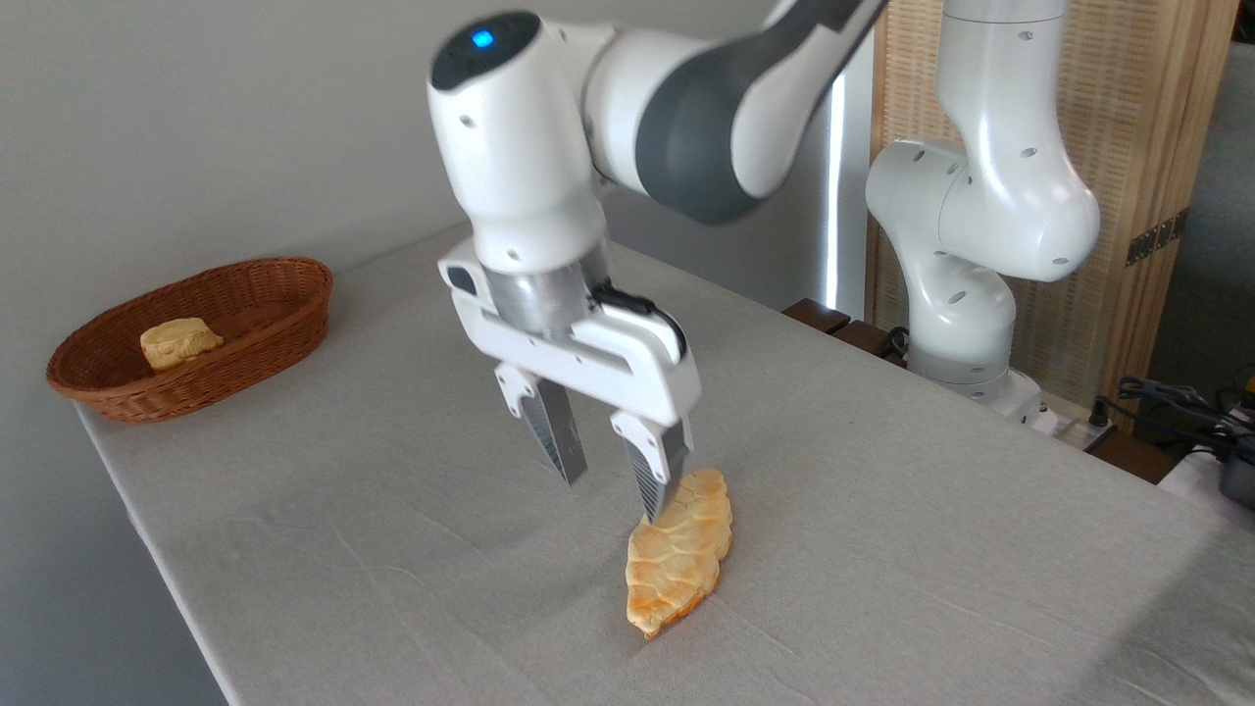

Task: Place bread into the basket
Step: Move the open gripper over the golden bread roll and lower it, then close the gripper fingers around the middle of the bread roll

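The pincer (615, 497) hangs low over the middle of the worktop (412, 529), its two fingers spread apart with clear space between them and nothing held. The finger toward 3 o'clock ends right at the upper left edge of the bread (679, 554); whether its tip touches the crust or stands just above it cannot be told from this angle. The other finger is clear of the loaf, toward 9 o'clock of it.

The bread lies flat on the cloth, its long axis running roughly from 1 o'clock to 7 o'clock, and its top end is partly covered by the fingertip in front of it.

The basket (265, 324) sits well apart, far out at 10 o'clock, at the corner of the worktop. Inside it rests a small pale yellow chunk (179, 341), its lower part hidden by the near rim.

The arm's upper links run out of the top of the picture. At 3 o'clock, a tangle of dark cables (1177, 402) is cut off by the frame and hard to make out.
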Robot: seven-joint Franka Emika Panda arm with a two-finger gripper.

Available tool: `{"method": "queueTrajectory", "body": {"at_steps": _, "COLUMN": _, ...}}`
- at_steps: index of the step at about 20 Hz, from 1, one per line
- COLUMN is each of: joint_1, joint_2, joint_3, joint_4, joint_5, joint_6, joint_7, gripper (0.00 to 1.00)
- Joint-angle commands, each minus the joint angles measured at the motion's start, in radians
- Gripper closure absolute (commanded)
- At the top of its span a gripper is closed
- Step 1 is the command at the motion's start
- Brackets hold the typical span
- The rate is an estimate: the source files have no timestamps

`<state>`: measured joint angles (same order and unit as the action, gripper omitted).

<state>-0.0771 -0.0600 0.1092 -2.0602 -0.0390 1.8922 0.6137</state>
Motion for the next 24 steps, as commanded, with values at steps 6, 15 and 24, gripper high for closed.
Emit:
{"method": "queueTrajectory", "body": {"at_steps": 6, "joint_1": 0.017, "joint_2": -0.032, "joint_3": 0.018, "joint_4": -0.077, "joint_5": 0.149, "joint_6": 0.056, "joint_7": 0.004, "gripper": 0.0}}
{"method": "queueTrajectory", "body": {"at_steps": 15, "joint_1": 0.014, "joint_2": -0.004, "joint_3": 0.017, "joint_4": -0.1, "joint_5": 0.148, "joint_6": 0.076, "joint_7": -0.003, "gripper": 0.0}}
{"method": "queueTrajectory", "body": {"at_steps": 24, "joint_1": 0.013, "joint_2": -0.003, "joint_3": 0.015, "joint_4": -0.095, "joint_5": 0.097, "joint_6": 0.133, "joint_7": -0.006, "gripper": 0.0}}
